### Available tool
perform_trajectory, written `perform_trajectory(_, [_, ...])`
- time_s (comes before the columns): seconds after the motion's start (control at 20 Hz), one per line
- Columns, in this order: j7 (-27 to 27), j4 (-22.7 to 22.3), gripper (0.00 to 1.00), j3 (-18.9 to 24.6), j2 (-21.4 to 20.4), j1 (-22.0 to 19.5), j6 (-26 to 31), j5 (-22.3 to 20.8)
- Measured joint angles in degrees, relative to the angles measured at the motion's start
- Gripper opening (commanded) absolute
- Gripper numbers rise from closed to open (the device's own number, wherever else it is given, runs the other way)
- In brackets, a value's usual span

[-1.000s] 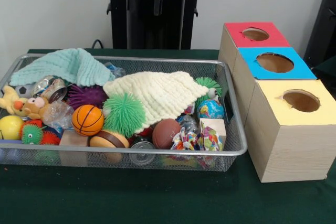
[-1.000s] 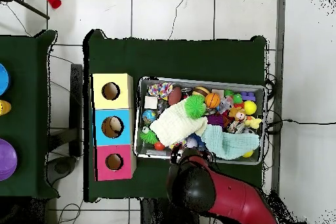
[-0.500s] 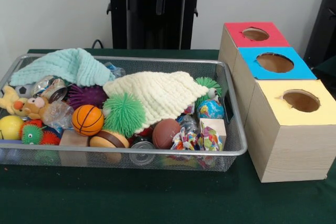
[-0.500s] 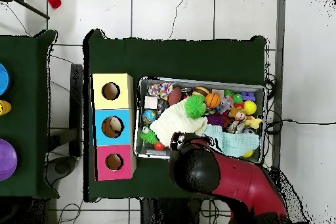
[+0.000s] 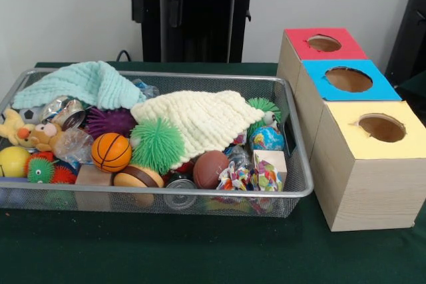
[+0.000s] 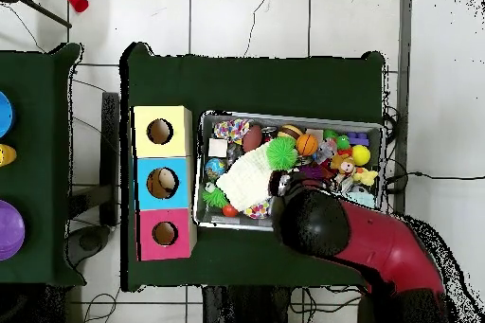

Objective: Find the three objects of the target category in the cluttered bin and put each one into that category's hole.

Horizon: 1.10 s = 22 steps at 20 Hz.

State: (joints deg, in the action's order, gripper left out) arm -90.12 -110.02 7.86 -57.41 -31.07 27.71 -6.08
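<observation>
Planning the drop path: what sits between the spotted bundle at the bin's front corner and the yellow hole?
In the front view, only the bin's mesh wall and rim separate the spotted bundle from the yellow hole's box.

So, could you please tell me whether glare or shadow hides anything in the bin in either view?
Front view: even light, no glare; the cream cloth covers some toys in the bin. Overhead view: the arm hides part of the contents, not shadow.

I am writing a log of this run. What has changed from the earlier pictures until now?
In the overhead view the red and black arm swung from the picture's bottom, beside the silver wire-mesh bin, rightwards over its contents, now hiding most of the mint knitted cloth. Nothing was grasped or released. The toys, cream knitted cloth and three boxes stayed put.
</observation>
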Motion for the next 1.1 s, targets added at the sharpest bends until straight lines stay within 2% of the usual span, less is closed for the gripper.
perform_trajectory(0.5, [0.00,5.69,1.00,3.58,5.84,-6.11,-0.01,-0.14])
perform_trajectory(1.1, [0.00,6.11,1.00,5.58,10.15,-8.16,-0.01,-5.03])
